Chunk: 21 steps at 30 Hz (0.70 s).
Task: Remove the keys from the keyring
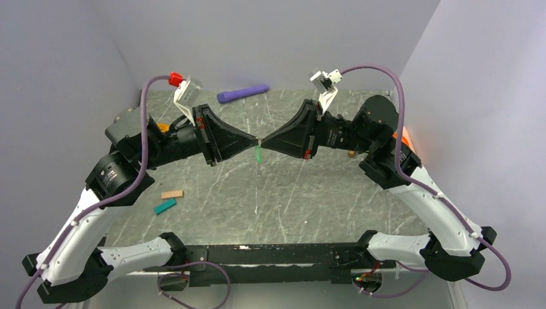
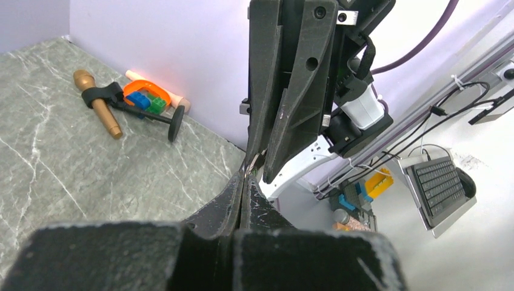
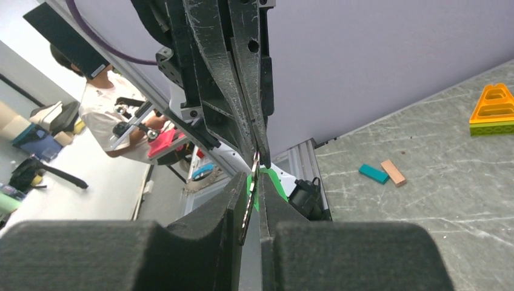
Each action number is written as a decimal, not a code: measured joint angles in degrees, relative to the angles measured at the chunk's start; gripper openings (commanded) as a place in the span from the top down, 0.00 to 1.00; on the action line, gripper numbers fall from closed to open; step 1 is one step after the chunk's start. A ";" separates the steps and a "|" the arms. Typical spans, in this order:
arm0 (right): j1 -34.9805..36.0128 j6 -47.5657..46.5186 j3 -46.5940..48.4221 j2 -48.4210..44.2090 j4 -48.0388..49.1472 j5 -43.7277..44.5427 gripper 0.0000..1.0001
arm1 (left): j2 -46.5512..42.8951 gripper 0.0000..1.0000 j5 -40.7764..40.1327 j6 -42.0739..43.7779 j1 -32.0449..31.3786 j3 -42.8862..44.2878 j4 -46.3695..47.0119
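My two grippers meet tip to tip above the middle of the table. The left gripper (image 1: 253, 141) is shut on a thin metal keyring (image 1: 258, 139). The right gripper (image 1: 263, 140) is shut on the same ring from the other side. The small bright-green key (image 1: 257, 154) hangs just below the tips. In the right wrist view the ring (image 3: 250, 203) stands edge-on between my right gripper's (image 3: 254, 182) fingers, with green key (image 3: 274, 180) showing behind. In the left wrist view my left gripper (image 2: 244, 182) is pressed shut, and only a sliver of metal shows at its tips.
A purple cylinder (image 1: 242, 94) lies at the back. A tan block (image 1: 172, 194) and a teal block (image 1: 165, 206) lie front left. An orange and green toy (image 3: 494, 109) sits by the left arm. A brown peg (image 2: 97, 103) and an orange piece (image 2: 145, 92) lie by the right wall.
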 measured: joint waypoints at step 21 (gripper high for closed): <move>0.02 -5.16 3.87 0.00 -8.98 -0.37 0.19 | 6.27 1.00 -1.03 5.31 -0.44 12.41 -8.41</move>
